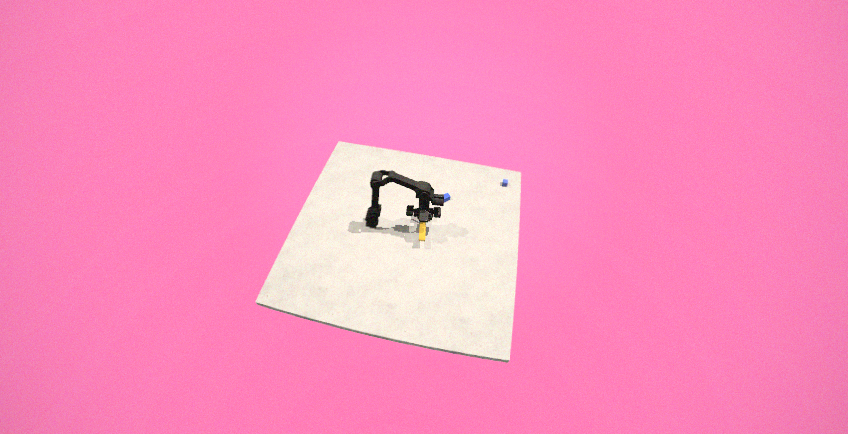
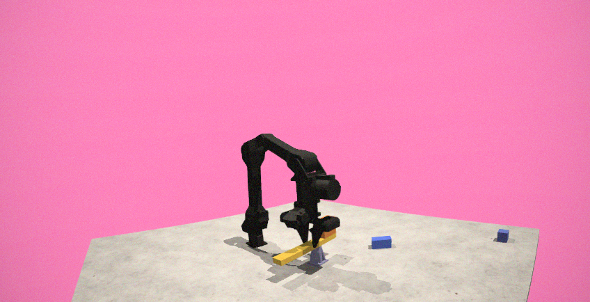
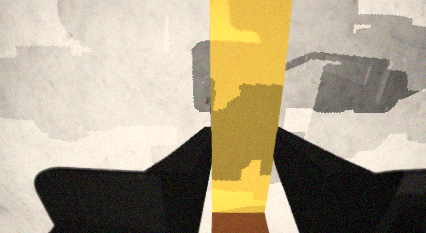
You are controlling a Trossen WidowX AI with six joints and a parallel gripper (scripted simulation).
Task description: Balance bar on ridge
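Observation:
A long yellow bar point(image 1: 421, 232) point(image 2: 290, 254) point(image 3: 250, 58) carries an orange block point(image 2: 330, 233) point(image 3: 239, 223) on its far end. My gripper point(image 1: 423, 222) point(image 2: 311, 244) point(image 3: 241, 134) points down and is shut on the bar, one finger on each side. The grey-purple ridge point(image 2: 318, 256) stands on the table under the bar, close below the fingers in the exterior view. The bar is off the table. Whether its underside touches the ridge top is hidden by the fingertip. The ridge is hidden in the wrist view.
A blue block point(image 1: 446, 197) point(image 2: 381, 242) lies on the table point(image 1: 380, 287) point(image 2: 165, 266) beyond the gripper. A small blue cube point(image 1: 504, 182) point(image 2: 502, 236) is near the table's far corner. The arm's base point(image 1: 372, 216) point(image 2: 255, 232) stands to the left.

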